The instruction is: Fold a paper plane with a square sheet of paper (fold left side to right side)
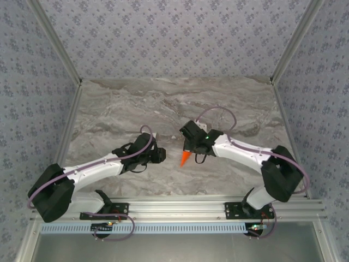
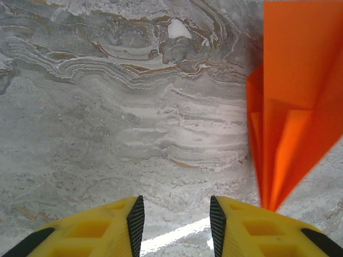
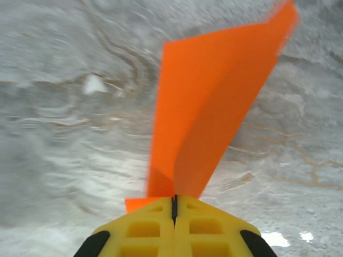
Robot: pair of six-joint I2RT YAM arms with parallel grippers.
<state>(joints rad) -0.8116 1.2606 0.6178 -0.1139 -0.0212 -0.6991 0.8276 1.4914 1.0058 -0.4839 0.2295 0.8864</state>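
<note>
Between clamped right fingers, the paper plane.

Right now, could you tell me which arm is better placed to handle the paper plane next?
Probably the right arm: its jaws are shut on the paper plane, while the left arm has open, empty jaws beside its tip.

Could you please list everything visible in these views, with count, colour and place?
paper plane: one, bright orange, folded to a point, mid-table between the arms.
table: one, grey marbled, under both arms.
walls: three, grey-blue patterned, around the table.
rail: one, silver, near edge, carrying the arm bases.
left gripper: one, yellow fingers, open, beside the plane's tip.
right gripper: one, yellow fingers, shut on the paper plane.
</note>
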